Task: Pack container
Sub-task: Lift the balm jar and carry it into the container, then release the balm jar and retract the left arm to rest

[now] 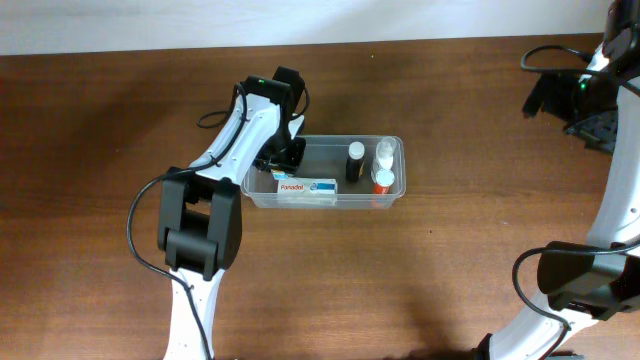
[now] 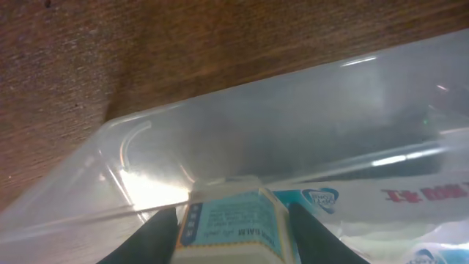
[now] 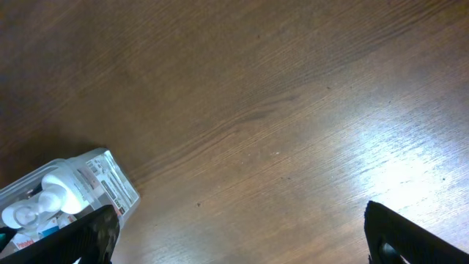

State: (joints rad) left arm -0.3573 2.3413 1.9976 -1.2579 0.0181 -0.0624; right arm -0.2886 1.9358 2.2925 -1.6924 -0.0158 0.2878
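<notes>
The container (image 1: 398, 150) is a clear plastic tub in the middle of the table. Inside it stand a black bottle (image 1: 355, 160) with a white cap, a white-capped bottle (image 1: 386, 153) and a red one (image 1: 381, 181) with a white top, and a white and blue Panadol box (image 1: 306, 188) lies along its near wall. My left gripper (image 1: 281, 158) reaches into the tub's left end and is shut on a small cream jar with a blue label (image 2: 233, 229); the tub wall (image 2: 293, 110) lies beyond it. My right gripper (image 3: 238, 246) is open and empty, far off at the right; the tub's corner (image 3: 102, 183) shows at its left.
The brown wooden table (image 1: 450, 280) surrounds the tub. The right arm's base and cables (image 1: 590, 90) sit at the far right edge. The left arm's base (image 1: 200, 230) stands at the front left of the tub.
</notes>
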